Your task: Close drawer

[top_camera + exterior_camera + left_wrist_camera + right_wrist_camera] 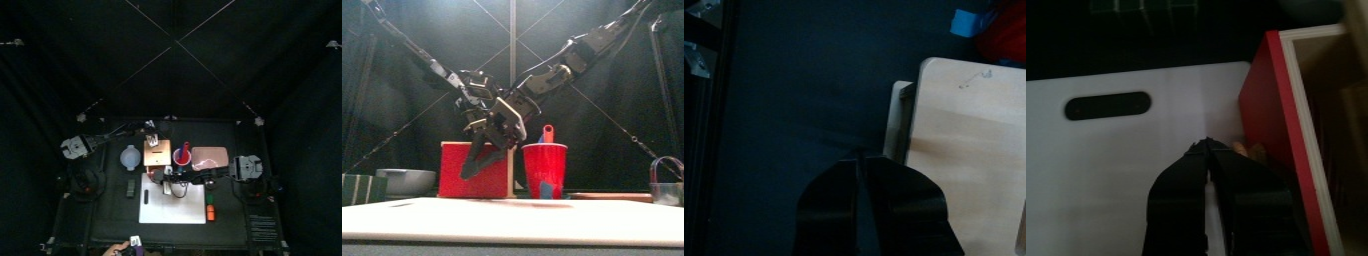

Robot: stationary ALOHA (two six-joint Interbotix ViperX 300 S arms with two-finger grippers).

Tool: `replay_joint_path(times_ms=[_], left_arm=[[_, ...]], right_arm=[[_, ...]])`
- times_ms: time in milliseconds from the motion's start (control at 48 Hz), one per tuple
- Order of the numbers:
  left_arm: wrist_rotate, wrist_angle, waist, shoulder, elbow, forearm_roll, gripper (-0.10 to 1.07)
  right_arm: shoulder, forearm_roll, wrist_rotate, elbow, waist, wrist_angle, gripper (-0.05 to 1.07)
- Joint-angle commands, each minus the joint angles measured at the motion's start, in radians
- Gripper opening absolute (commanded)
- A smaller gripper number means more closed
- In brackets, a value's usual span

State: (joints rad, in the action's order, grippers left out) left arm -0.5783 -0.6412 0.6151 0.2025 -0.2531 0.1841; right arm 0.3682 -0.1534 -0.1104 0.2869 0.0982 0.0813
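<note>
The small tan wooden box (158, 152) stands mid-table, and its face toward the front camera is red (476, 170). In the right wrist view a red panel (1273, 130) has a wooden rim and an open tan hollow (1331, 100) behind it, which looks like the drawer standing out. My right gripper (1207, 147) is shut and empty, with its tips low beside that red panel over the white sheet. My left gripper (862, 160) hovers shut over dark table beside the box's tan top (971, 120), where a pale strip (898, 115) sticks out. My right gripper hangs in front of the box (492, 135), my left behind it.
A white sheet (1146, 150) with a handle slot lies in front of the box. A red cup (545, 172) stands right of the box. A grey bowl (402, 180) sits at the left and a small dark lock-shaped item (667, 185) at the right.
</note>
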Motion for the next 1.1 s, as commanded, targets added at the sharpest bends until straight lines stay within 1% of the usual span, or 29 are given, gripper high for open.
replay_joint_path(times_ms=[0,125,250,396,625,750,896,1083], left_arm=[[-0.002,0.012,-0.003,-0.008,0.006,0.0,0.49],[-0.006,0.04,-0.003,-0.006,0.002,0.0,0.49],[-0.025,0.058,-0.005,-0.006,0.003,-0.009,0.49],[-0.049,0.066,-0.008,-0.006,0.009,-0.006,0.49],[-0.114,0.06,-0.04,-0.003,0.014,0.035,0.49],[-0.144,0.051,-0.048,-0.003,0.011,0.064,0.49],[-0.169,0.049,-0.06,0.0,0.009,0.084,0.49],[-0.172,0.049,-0.067,0.0,0.009,0.084,0.49]], right_arm=[[-0.011,-0.034,0.003,-0.048,0.048,-0.002,0.19],[0.021,-0.06,0.003,-0.087,0.071,0.009,0.19],[0.037,-0.064,0.003,-0.12,0.064,0.043,0.19],[0.037,-0.061,0.002,-0.129,0.063,0.051,0.19],[0.043,-0.031,0.0,-0.146,0.017,0.054,0.19],[0.054,-0.038,0.003,-0.156,0.005,0.057,0.19],[0.058,-0.054,0.002,-0.161,0.012,0.057,0.19],[0.067,-0.097,0.003,-0.176,0.06,0.057,0.19]])
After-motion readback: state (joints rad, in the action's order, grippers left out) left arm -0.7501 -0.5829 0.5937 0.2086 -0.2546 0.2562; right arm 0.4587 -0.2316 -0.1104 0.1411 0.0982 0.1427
